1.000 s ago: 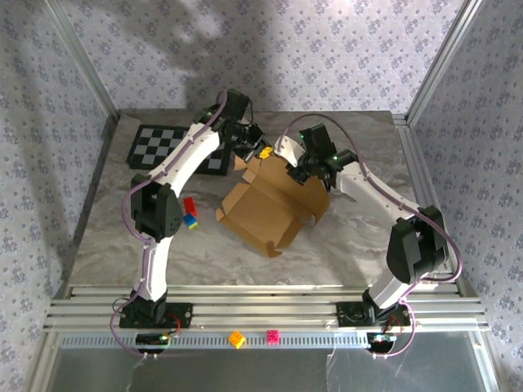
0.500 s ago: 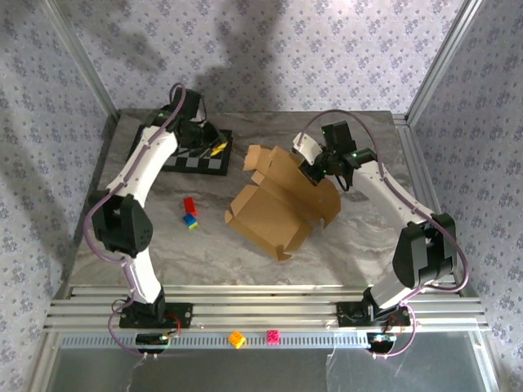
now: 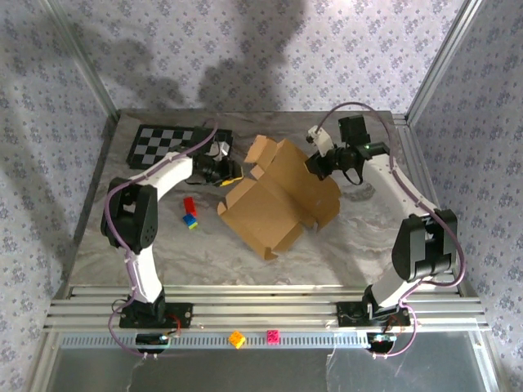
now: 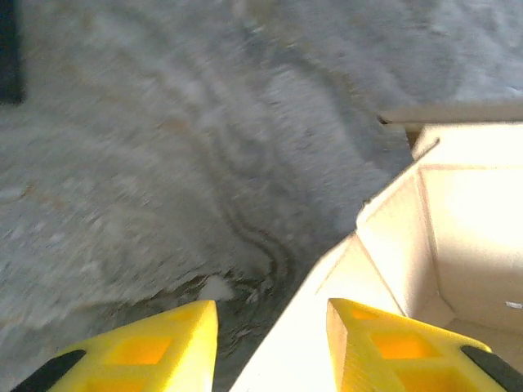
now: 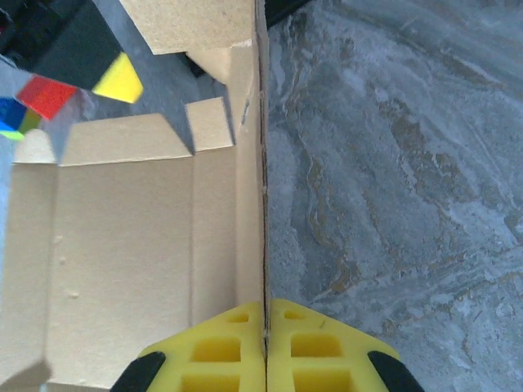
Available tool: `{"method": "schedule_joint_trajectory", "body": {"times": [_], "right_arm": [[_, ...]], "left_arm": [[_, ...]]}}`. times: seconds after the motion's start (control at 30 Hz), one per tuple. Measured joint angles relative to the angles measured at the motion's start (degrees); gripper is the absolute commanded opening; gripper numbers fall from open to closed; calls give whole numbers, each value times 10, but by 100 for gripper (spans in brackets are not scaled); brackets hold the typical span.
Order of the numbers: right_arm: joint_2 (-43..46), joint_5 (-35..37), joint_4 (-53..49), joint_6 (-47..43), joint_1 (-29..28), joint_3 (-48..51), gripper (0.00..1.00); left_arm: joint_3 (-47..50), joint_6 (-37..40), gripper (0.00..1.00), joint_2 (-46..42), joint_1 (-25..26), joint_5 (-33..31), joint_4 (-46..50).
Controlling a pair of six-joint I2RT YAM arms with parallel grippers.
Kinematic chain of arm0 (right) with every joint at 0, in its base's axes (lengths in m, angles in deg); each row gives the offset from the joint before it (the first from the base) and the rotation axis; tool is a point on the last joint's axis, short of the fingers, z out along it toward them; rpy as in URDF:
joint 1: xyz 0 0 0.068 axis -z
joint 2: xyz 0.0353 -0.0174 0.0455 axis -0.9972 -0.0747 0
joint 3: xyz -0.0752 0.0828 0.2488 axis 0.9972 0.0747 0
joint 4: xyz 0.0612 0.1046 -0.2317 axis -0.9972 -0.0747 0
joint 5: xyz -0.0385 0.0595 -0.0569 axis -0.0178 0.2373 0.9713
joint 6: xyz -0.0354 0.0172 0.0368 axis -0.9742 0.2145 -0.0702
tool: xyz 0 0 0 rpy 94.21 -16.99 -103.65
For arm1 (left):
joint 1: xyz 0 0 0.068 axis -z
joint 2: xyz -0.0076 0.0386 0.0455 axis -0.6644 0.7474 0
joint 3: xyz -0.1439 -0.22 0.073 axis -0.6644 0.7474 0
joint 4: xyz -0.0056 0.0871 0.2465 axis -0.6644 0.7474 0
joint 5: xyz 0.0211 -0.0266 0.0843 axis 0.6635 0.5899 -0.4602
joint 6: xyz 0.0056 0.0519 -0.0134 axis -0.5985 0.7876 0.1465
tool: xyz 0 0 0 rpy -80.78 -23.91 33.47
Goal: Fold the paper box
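**Box fold check-in: right side clamping, left side hanging open**

So the paper box (image 3: 274, 200) is sitting roughly mid-table, half built, with its walls partly standing and flaps sticking out toward the back and toward the near edge. It's showing plain tan cardboard on every face I can see. The grey marbled table (image 3: 368, 237) is carrying it.

The right pincer (image 3: 319, 163) is gripping the box's far right wall. In the right wrist view its yellow fingers (image 5: 221, 351) are pressing together with the upright cardboard edge (image 5: 122, 237) sandwiched between them, so it's fully closed on that panel.

The left pincer (image 3: 222, 173) is hovering low at the box's back left corner. From its wrist camera the pincer (image 4: 270, 310) is standing partway open, with the edge of a box wall (image 4: 458, 220) running up into the gap. I can't tell if either finger is touching it, but nothing is getting pinched.

Other stuff lying around: a black-and-white checkerboard mat (image 3: 163, 145) is sitting at the back left corner, a red brick (image 3: 189, 204) and a blue-green one (image 3: 191, 220) are lying just left of the box, and an orange brick (image 3: 237, 339) and a pink one (image 3: 272, 336) are resting on the front rail.
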Motion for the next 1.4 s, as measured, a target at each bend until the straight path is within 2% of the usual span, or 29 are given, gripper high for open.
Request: {"method": "schedule_joint_trajectory", "body": {"times": [0.13, 0.33, 0.6, 0.8, 1.0, 1.4], "right_arm": [[0, -32, -1, 27, 8, -12, 0], [-6, -68, -2, 68, 35, -12, 0], [-6, -103, 3, 119, 56, -12, 0], [-6, -123, 20, 150, 70, -5, 0], [-6, -140, 38, 184, 86, 14, 0], [-10, -150, 61, 229, 94, 23, 0]], "left_arm": [[-2, 39, 44, 7, 10, 28, -45], [-2, 56, 50, 29, 6, 50, -115], [-18, 69, 51, 52, 3, 49, -165], [-20, 71, 51, 57, 3, 89, -244], [-57, 80, 50, 105, 7, 122, -257], [-104, 94, 46, 133, 46, 97, -252]]}}
